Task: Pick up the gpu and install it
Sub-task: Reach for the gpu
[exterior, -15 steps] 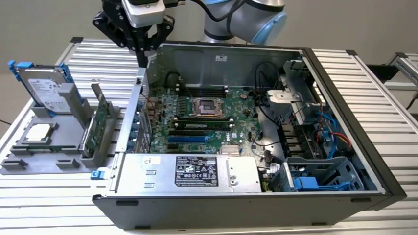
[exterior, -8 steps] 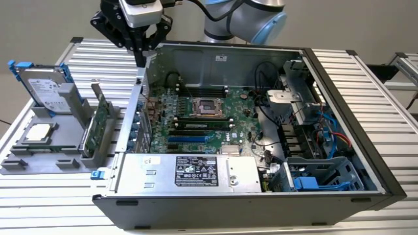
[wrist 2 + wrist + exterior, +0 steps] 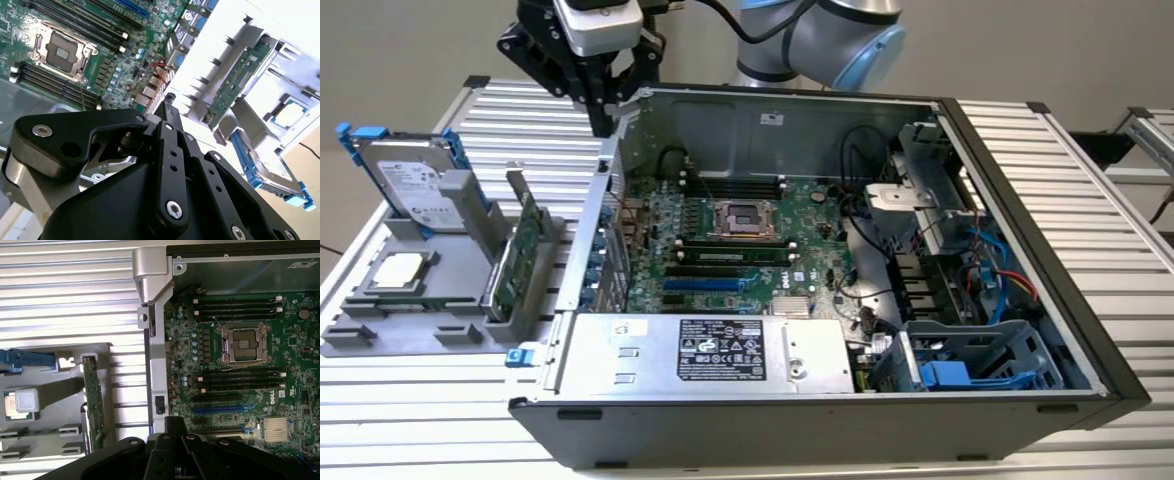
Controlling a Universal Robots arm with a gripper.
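Gripper: black two-finger gripper (image 3: pixel 602 122), tips pressed together, empty; above the far-left corner of the open grey computer case (image 3: pixel 787 432)
Gpu: thin green circuit card (image 3: pixel 523 255) on edge in grey holder (image 3: pixel 400 335), at the exterior view's left of the case
Bearing: gpu nearer and lower than gripper; long axis near-to-far
Hidden: gpu's cooler and bracket indistinct; lower edge sunk in holder

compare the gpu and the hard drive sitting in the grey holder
The gpu is a thin green card standing on edge; the hard drive is a thicker silver box with blue rails, tilted. The gpu sits nearer the computer case, the hard drive farther out. Both rest in the grey holder, untouched by the end effector.
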